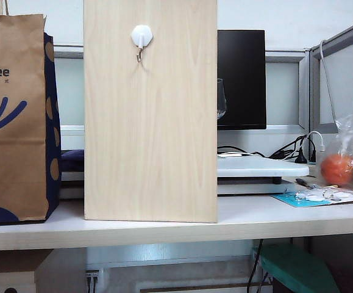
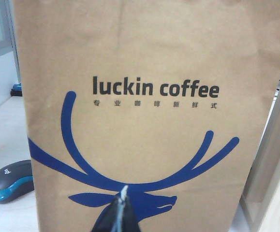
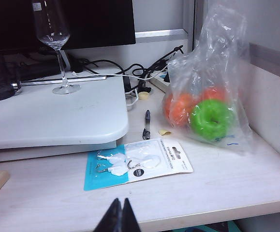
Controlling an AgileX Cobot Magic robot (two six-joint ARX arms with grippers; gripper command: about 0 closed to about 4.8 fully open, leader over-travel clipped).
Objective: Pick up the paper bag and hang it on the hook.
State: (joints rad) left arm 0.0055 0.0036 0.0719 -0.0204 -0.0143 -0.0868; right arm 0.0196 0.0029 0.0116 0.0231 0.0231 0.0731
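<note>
The brown paper bag (image 1: 14,116) with dotted navy sides stands upright on the table at the far left of the exterior view. It fills the left wrist view (image 2: 144,96), where "luckin coffee" and a blue antler logo show. My left gripper (image 2: 122,205) is shut with nothing in it, pointing at the bag's front from a short way off. The white hexagonal hook (image 1: 141,38) sits high on a pale wooden board (image 1: 150,134) standing beside the bag. My right gripper (image 3: 121,212) is shut and empty above the table's front edge. Neither arm shows in the exterior view.
A clear plastic bag (image 3: 210,106) of orange and green fruit sits at the right. A blue packet of hooks (image 3: 137,164), a pen (image 3: 147,123), a wine glass (image 3: 55,43) on a white stand (image 3: 52,116), a monitor (image 1: 241,79) and a mouse (image 2: 9,181) are near.
</note>
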